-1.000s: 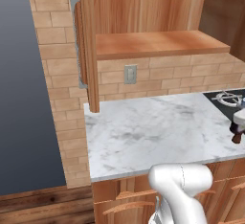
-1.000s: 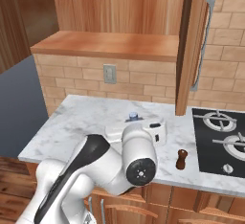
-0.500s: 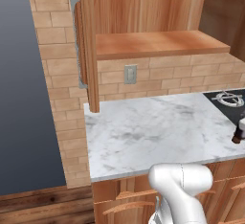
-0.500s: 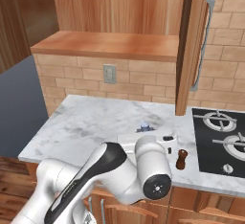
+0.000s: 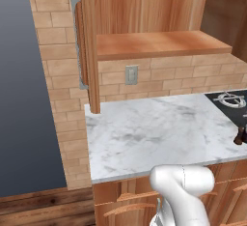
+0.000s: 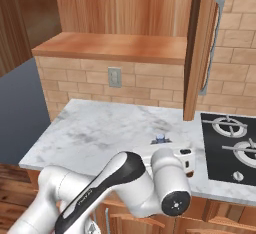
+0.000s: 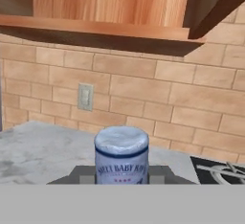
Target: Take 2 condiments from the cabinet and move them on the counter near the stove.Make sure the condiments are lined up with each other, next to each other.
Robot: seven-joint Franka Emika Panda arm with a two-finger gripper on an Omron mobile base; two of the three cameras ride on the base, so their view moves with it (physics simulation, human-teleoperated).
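While my hand (image 7: 122, 179) grips the blue-capped bottle (image 7: 121, 155) between its fingers, the bottle stands upright, cap up, over the marble table (image 6: 100, 130) beside the stove (image 6: 231, 145). The arm hides its lower body; the brown bottle (image 5: 240, 136) is cut off.

Brown bottle (image 5: 240, 136) cut by frame edge; blue-capped bottle (image 6: 160, 138) mostly behind arm.

A tan brick wall (image 5: 53, 75) backs the kitchen, with a grey wall outlet (image 6: 115, 77) set in it. Left of the brick wall stands a flat blue-grey wall (image 5: 24, 90), and dark wooden floorboards (image 5: 43, 208) run along its foot.
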